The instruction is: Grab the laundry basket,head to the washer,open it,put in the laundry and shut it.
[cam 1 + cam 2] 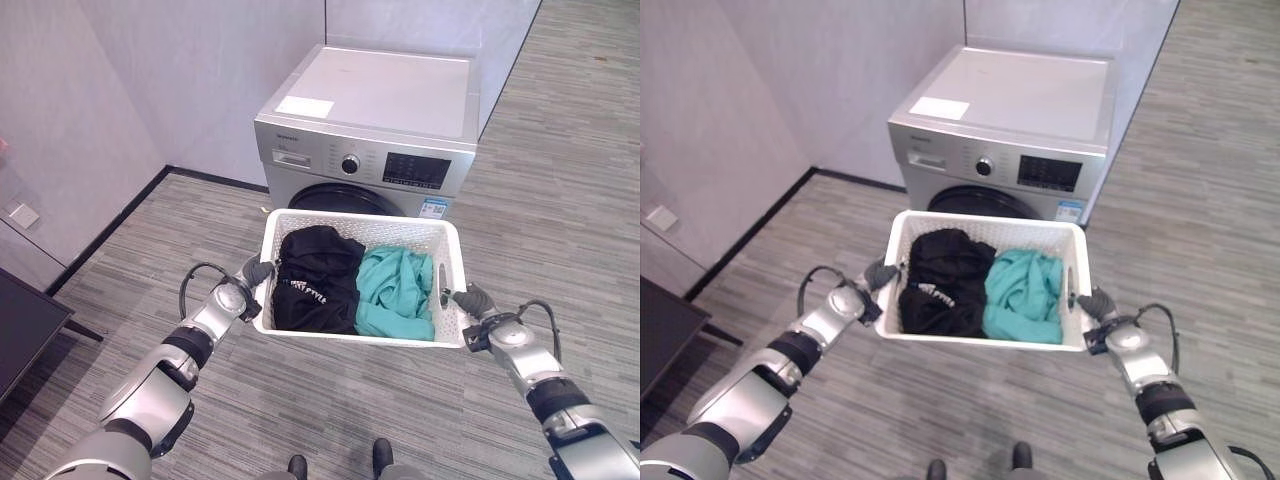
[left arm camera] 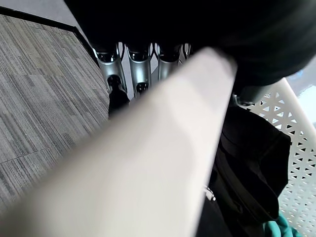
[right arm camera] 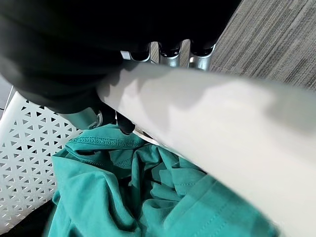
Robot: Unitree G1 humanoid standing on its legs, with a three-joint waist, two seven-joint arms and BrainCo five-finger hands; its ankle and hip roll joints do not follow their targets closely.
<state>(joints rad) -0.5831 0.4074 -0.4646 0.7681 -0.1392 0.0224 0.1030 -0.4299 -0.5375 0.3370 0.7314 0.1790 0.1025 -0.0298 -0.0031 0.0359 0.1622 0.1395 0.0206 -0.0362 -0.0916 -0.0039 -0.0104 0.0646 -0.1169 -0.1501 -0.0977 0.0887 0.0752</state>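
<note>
I carry a white perforated laundry basket (image 1: 360,225) in front of me, held off the floor. Inside lie a black garment (image 1: 318,280) on the left and a teal garment (image 1: 395,290) on the right. My left hand (image 1: 255,272) grips the basket's left rim, fingers curled under it (image 2: 138,64). My right hand (image 1: 473,300) grips the right rim, fingers (image 3: 170,52) wrapped over the edge. Just beyond the basket stands a silver front-loading washer (image 1: 375,110); the dark round door (image 1: 345,200) is shut and its lower part is hidden behind the basket.
Grey walls (image 1: 150,80) stand behind and left of the washer, meeting in a corner. A dark piece of furniture (image 1: 20,330) sits at the far left. Grey striped floor (image 1: 560,180) stretches to the right of the washer.
</note>
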